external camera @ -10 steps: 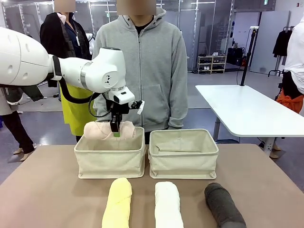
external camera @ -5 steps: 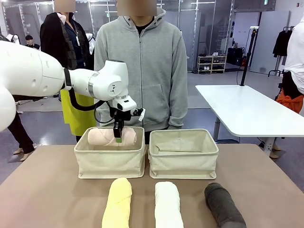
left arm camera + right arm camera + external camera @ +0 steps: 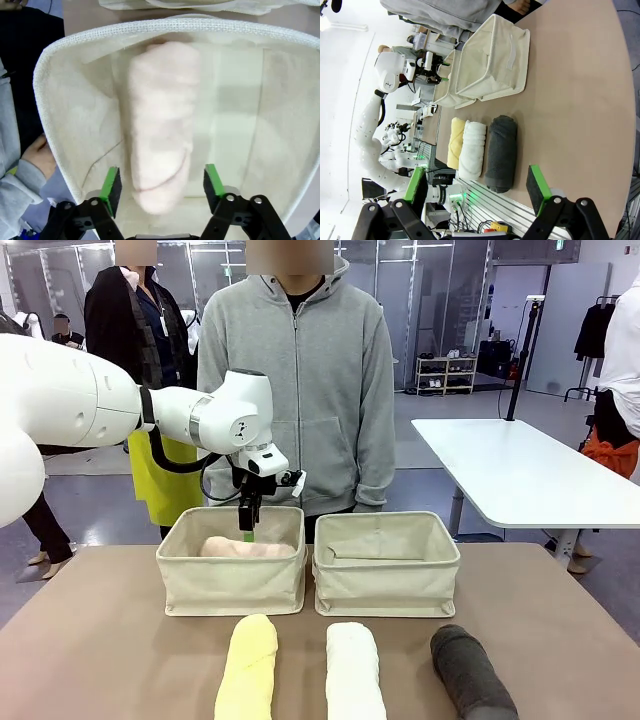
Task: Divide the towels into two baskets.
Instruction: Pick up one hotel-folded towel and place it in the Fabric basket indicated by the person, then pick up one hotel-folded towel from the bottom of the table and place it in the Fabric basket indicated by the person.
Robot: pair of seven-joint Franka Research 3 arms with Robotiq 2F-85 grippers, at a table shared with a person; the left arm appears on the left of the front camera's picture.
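While the pale pink terry-cloth roll (image 3: 161, 115) lies in the left cream canvas basket (image 3: 232, 585), the left gripper (image 3: 161, 176) hovers above, spread.

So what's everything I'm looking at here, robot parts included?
baskets: two, cream; left basket and right basket side by side mid-table
pink towel: one, lying in the left basket
yellow towel, white towel, grey towel: one each, in a row in front of the baskets
table: one, brown
white table: one, behind on the right
people: several, one in a grey hoodie standing behind the baskets
left gripper: black, green pads, open above the pink towel
right gripper: same colours, open, off to the grey towel's side
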